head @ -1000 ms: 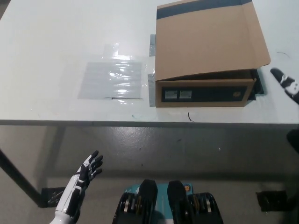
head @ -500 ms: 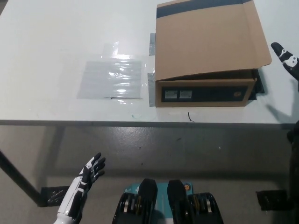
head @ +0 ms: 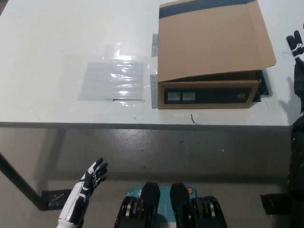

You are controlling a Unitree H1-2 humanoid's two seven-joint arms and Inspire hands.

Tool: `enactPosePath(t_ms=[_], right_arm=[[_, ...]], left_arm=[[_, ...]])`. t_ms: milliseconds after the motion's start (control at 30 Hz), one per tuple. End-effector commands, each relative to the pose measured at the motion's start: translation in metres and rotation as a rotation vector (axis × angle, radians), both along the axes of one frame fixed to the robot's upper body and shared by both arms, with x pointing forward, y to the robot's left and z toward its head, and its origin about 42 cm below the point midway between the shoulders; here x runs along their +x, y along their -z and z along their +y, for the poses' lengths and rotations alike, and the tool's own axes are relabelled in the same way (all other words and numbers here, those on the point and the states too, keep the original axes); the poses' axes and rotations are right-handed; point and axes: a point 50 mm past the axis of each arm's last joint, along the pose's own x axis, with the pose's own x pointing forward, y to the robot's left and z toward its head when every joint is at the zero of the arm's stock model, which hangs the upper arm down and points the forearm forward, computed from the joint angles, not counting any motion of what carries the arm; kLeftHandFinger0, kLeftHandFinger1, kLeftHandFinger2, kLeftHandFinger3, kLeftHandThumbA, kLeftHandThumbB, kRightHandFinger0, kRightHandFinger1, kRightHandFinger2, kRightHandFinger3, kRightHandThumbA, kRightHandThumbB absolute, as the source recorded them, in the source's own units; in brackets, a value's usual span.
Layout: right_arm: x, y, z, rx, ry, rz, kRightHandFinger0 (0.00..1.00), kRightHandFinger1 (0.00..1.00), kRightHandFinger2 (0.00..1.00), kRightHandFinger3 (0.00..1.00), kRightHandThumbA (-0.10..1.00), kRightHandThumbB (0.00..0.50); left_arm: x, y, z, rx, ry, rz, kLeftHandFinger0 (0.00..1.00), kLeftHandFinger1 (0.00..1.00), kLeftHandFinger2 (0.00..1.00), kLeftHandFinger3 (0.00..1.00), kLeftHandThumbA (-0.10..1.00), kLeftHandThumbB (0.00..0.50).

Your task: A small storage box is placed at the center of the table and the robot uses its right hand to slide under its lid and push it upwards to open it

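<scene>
Currently logged, step in hand: approach phase; the right hand (head: 297, 52) is hovering at the picture's right edge, beside and apart from the storage box (head: 209, 92), not touching it.
Box location: sitting on the table (head: 57, 42), right of centre, near the front edge.
Lid (head: 213, 40): lying over the box, its front edge sitting slightly lifted above the dark front panel, not yet opened.
Right hand fingers: pointing upward, holding nothing; spread cannot be told, mostly cut off by the frame.
Left hand (head: 90, 178): resting below the table's front edge at lower left, fingers released and apart.
Other item: clear plastic sheet (head: 114, 80) lying left of the box.
Next move, judged: bringing the fingertips low to the lid's free edge, sliding under, then pushing upward.
</scene>
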Motion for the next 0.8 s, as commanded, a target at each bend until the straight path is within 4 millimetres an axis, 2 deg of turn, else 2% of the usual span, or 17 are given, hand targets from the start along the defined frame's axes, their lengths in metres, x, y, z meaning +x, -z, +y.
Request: enactPosePath(t_ms=[0, 300, 467, 567, 767], right_arm=[[0.013, -0.024, 0.006, 0.090, -0.094, -0.085, 1.00, 1.00, 1.00, 1.00, 1.00, 0.291], [0.016, -0.018, 0.007, 0.100, -0.111, -0.069, 1.00, 1.00, 1.00, 1.00, 1.00, 0.286], [0.017, -0.013, 0.013, 0.101, -0.112, -0.044, 1.00, 1.00, 1.00, 1.00, 1.00, 0.293], [0.018, -0.008, 0.016, 0.106, -0.126, -0.039, 1.00, 1.00, 1.00, 1.00, 1.00, 0.290], [0.020, -0.003, 0.016, 0.119, -0.112, -0.023, 1.00, 1.00, 1.00, 1.00, 1.00, 0.287]], left_arm=[[0.003, -0.011, 0.000, 0.001, 0.021, -0.059, 1.00, 1.00, 1.00, 1.00, 1.00, 0.284], [0.002, -0.011, 0.000, 0.008, 0.025, -0.061, 1.00, 1.00, 1.00, 1.00, 1.00, 0.279], [0.003, -0.011, 0.000, 0.007, 0.023, -0.059, 1.00, 1.00, 1.00, 1.00, 1.00, 0.307], [0.002, -0.011, 0.000, 0.006, 0.020, -0.061, 1.00, 1.00, 1.00, 1.00, 1.00, 0.285], [0.003, -0.012, 0.001, 0.010, 0.022, -0.065, 1.00, 1.00, 1.00, 1.00, 1.00, 0.290]])
